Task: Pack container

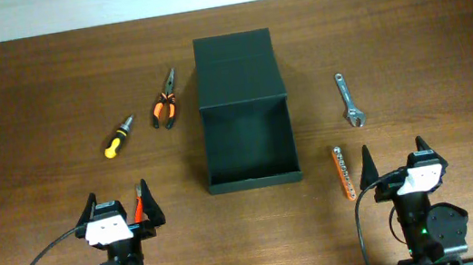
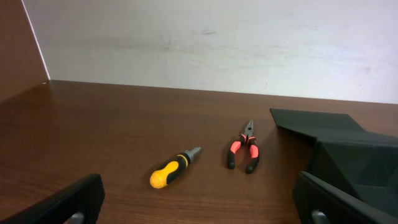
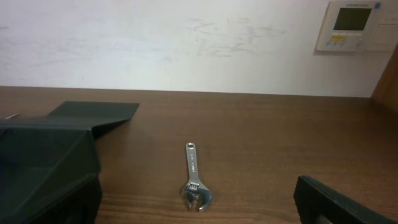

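Item 1. Box [image 1: 249,142]: dark green, matte, rectangular, at the centre of the overhead frame on the brown desk [image 1: 21,97]. It is open, and the lid flap [image 1: 232,55] lies folded back toward the top of the frame. Inside, only the box's own dark floor shows.

Item 2. Left of the box, on the desk:
- Pliers [image 1: 164,100] with orange-and-black handles, near the box's upper left corner.
- Screwdriver [image 1: 116,138] with a yellow-and-black handle, further left and lower.

The two lie apart from each other and from the box.

Item 3. Right of the box, on the desk:
- Silver wrench [image 1: 350,100], its jaw end pointing toward the bottom of the frame.
- Orange strip [image 1: 343,172] with a row of holes, below the wrench and just beside the right hand.

Item 4. Left hand [image 1: 118,198]: lower left of the overhead frame, fingers pointing toward the top edge, spread wide, grasping nothing.

Item 5. Right hand [image 1: 394,153]: lower right of the frame, in the same pose, fingers spread wide, released, with nothing between them.
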